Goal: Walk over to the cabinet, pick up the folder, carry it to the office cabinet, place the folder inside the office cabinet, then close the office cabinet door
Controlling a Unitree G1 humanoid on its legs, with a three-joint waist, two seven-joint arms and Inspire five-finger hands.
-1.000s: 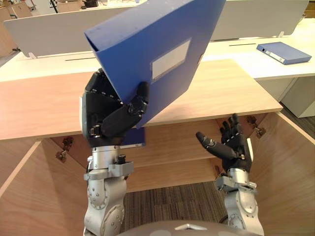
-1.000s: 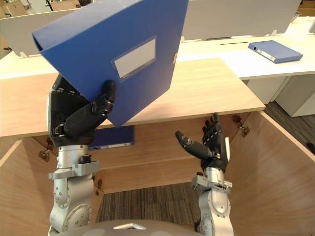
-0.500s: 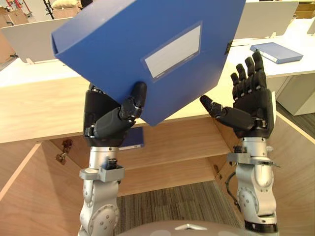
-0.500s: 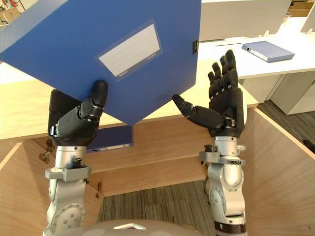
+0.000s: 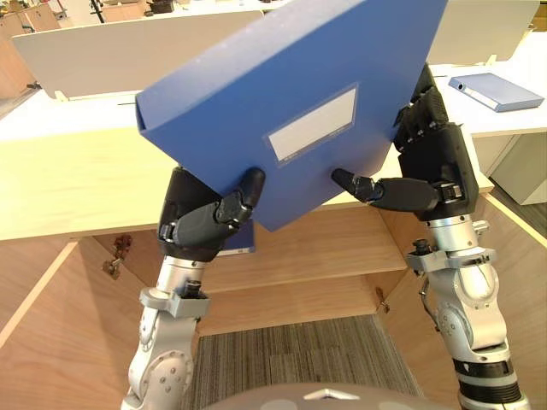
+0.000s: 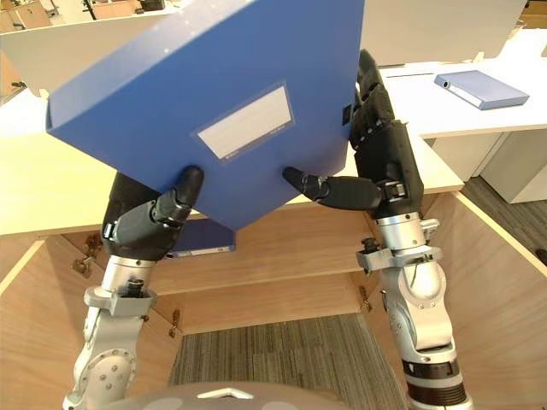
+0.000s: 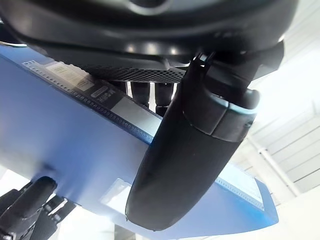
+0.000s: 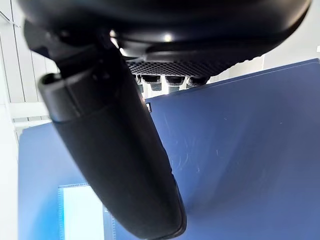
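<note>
A large blue folder (image 5: 291, 102) with a white label is held tilted in the air above the open wooden office cabinet (image 5: 77, 188). My left hand (image 5: 201, 226) grips its lower left corner, thumb (image 7: 190, 150) on the front face and fingers behind. My right hand (image 5: 432, 171) is open around the folder's right edge, thumb (image 8: 115, 150) at the blue front (image 8: 240, 150) and fingers behind it. Only my left hand is shut on the folder.
The cabinet's doors stand open at left (image 5: 43, 342) and right (image 5: 517, 273), with a shelf (image 5: 325, 248) inside. A second blue folder (image 5: 242, 243) lies on that shelf behind my left hand. Another blue folder (image 5: 496, 90) lies on the white desk at far right.
My right hand rose from low beside the cabinet and came in to the folder's right edge. The folder now sits between both hands.
</note>
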